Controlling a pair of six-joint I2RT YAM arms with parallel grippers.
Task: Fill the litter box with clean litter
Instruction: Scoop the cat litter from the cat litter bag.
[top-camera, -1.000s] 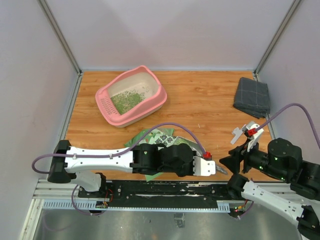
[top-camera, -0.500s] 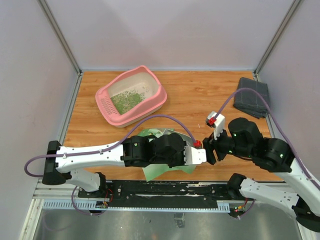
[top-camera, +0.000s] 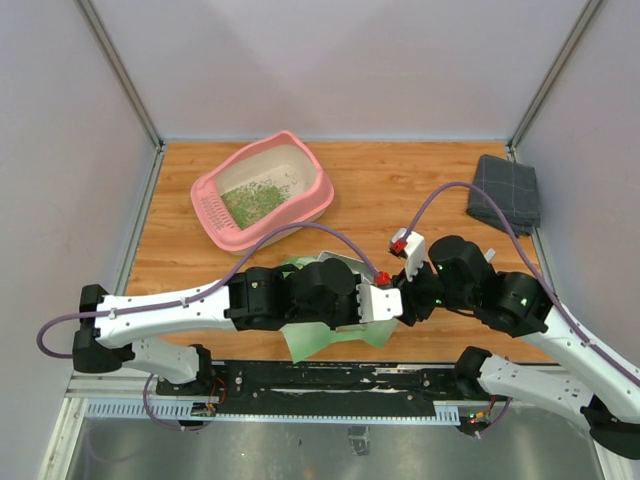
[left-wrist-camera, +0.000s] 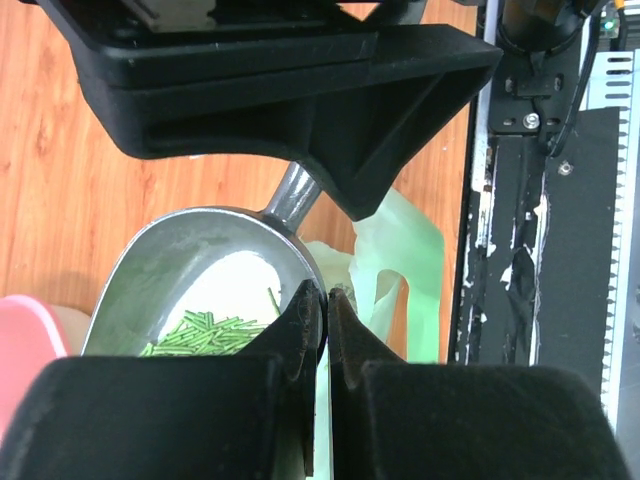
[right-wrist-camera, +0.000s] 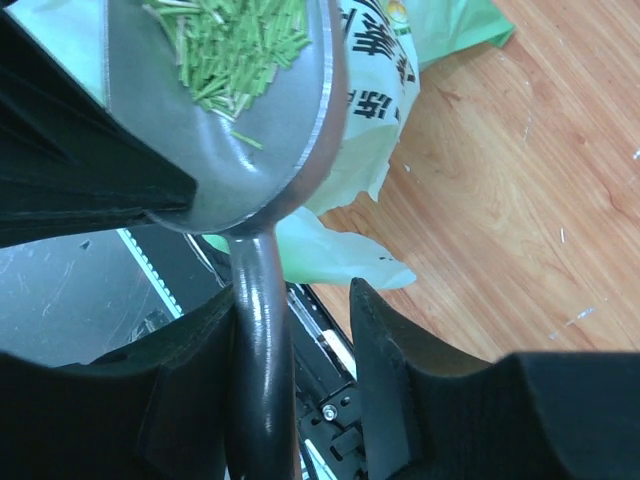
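1. The bag (right-wrist-camera: 370, 130) bears black printed characters, cropped and not readable.
2. The scoop (right-wrist-camera: 215, 140), at the top of the right wrist view, carries green litter (right-wrist-camera: 230, 45).
3. The litter box (top-camera: 305, 213), upper left on the counter (top-camera: 400, 190), holds a patch of litter.
4. The right pincer (right-wrist-camera: 293, 290), half spread, is closing around the scoop handle.
5. The left pincer (left-wrist-camera: 322, 310) is pressed together, pinching the scoop's rim.

grey cloth (top-camera: 505, 193): folded, far right corner | green bag (top-camera: 325, 340): near edge | metal scoop (right-wrist-camera: 220, 150): above bag
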